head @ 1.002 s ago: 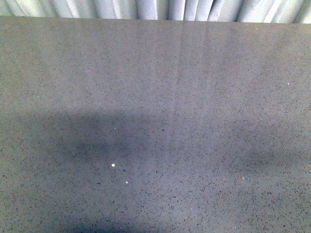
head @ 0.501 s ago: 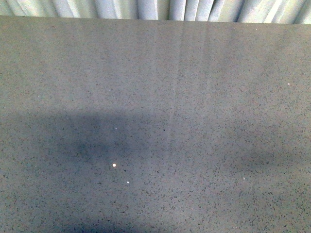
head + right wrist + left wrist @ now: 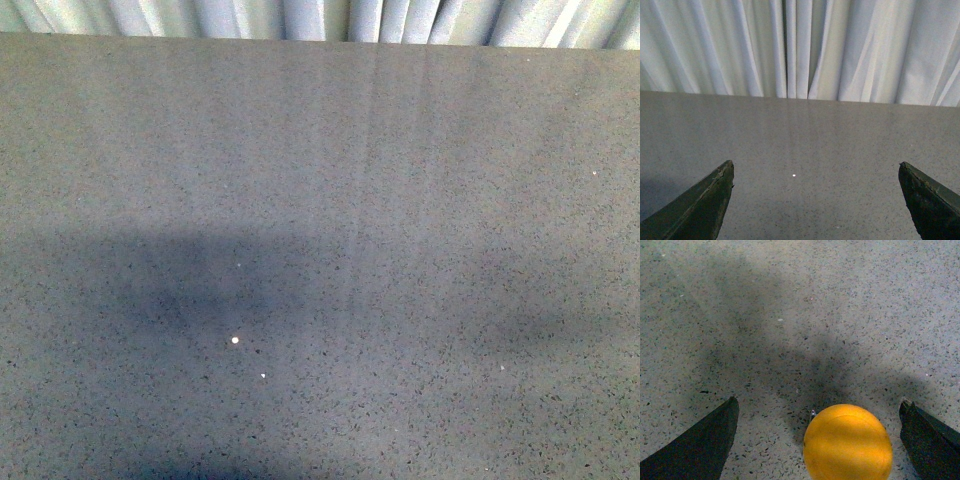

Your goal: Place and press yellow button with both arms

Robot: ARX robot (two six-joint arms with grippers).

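One: Three views are coming in. What is the front one showing?

Two: One grey speckled table (image 3: 400,150) is filling nearly the whole frame, with one strip of pale pleated curtain (image 3: 300,18) running along its far edge. Two soft shadows are lying on the surface, a broad one (image 3: 190,290) toward the left and a fainter one (image 3: 540,330) toward the right. Whatever is casting them is lying outside the frame. One bright white speck (image 3: 235,340) is glinting inside the broad shadow.

One: And the left wrist view?

Two: The left gripper (image 3: 818,401) is looking down at the table. Only the two black tips of its fingers (image 3: 700,450) are showing, the rest being cut off by the frame. They are standing wide apart and gripping nothing. One yellow button (image 3: 847,442) is showing between them, nearer one tip than the other and touching neither. Only its round orange-yellow cap is showing. The frame edge is cutting off part of it, and the cap is hiding whatever is underneath.

One: And the right wrist view?

Two: The right gripper (image 3: 816,164) is facing across the table toward the curtain. Two dark fingertips are showing, again cut off by the frame, spread wide and clamping nothing. One white speck (image 3: 793,175) is showing on the surface between them.
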